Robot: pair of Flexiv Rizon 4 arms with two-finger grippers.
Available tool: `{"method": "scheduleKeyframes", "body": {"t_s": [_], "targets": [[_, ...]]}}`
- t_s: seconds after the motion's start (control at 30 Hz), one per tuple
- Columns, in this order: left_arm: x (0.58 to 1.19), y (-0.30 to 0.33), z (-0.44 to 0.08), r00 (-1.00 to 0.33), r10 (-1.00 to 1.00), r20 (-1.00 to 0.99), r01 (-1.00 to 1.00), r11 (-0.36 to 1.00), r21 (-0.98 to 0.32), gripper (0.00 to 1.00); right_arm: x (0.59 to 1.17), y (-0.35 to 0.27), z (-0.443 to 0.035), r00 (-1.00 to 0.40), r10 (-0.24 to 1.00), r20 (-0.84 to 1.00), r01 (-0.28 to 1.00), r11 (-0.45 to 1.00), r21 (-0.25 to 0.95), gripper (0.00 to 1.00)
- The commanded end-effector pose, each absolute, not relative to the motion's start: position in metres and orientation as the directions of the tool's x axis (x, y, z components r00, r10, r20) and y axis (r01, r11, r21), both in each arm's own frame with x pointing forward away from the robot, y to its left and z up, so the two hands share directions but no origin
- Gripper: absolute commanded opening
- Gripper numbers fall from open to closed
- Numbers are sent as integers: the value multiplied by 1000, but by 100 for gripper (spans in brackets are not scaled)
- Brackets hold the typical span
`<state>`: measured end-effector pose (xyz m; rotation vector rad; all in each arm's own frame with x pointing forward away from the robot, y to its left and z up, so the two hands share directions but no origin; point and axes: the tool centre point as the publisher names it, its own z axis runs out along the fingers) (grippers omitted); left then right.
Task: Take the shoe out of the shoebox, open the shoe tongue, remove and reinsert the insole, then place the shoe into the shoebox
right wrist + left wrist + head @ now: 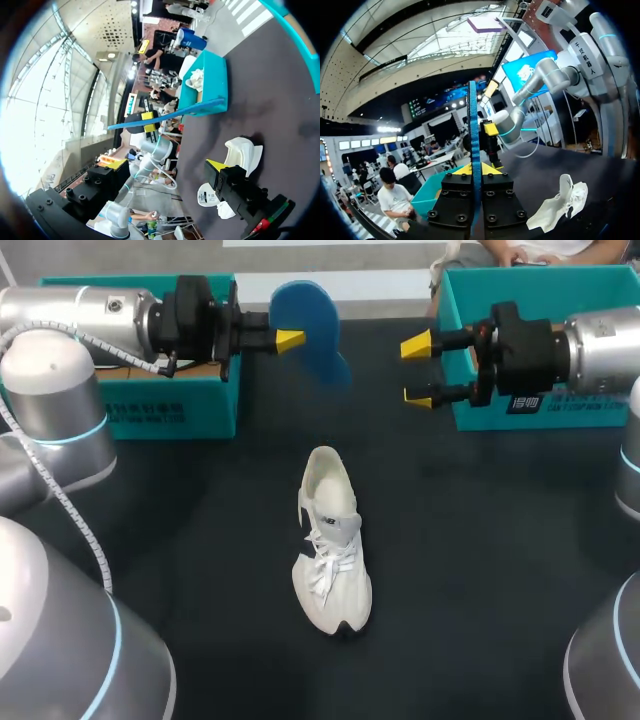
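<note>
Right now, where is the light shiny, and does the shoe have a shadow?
Head view: light glints on the left arm's silver casing; the white shoe shows barely any shadow on the dark table. Right wrist view: a dark shadow hugs the shoe's edge.

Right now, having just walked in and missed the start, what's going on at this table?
The left end effector is shut on the blue insole, holding it up over the back of the black table. The right end effector is open and empty, facing the insole across a gap. The white shoe lies on the table, outside the left shoebox and the right shoebox. So the insole is out and not yet reinserted.
</note>
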<state>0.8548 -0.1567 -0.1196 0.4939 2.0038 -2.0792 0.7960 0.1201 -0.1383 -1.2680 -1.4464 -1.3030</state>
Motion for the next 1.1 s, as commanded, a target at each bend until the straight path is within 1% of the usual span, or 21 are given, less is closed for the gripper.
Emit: {"method": "scheduleKeyframes", "body": {"t_s": [0.03,0.93,1.03,1.1], "targets": [[854,-157,-120,-522,53,-851,848,-70,-525,0,797,122,-139,-181,164,970,982,-32,189,100],[854,-157,-120,-522,53,-851,848,-70,-525,0,797,122,-139,-181,164,970,982,-32,189,100],[849,-158,-130,-357,78,-931,932,-41,-361,0,797,122,-139,-181,164,970,982,-32,189,100],[845,-159,-134,-275,78,-958,960,-29,-278,0,797,124,-137,-177,163,971,983,-23,183,100]]}}
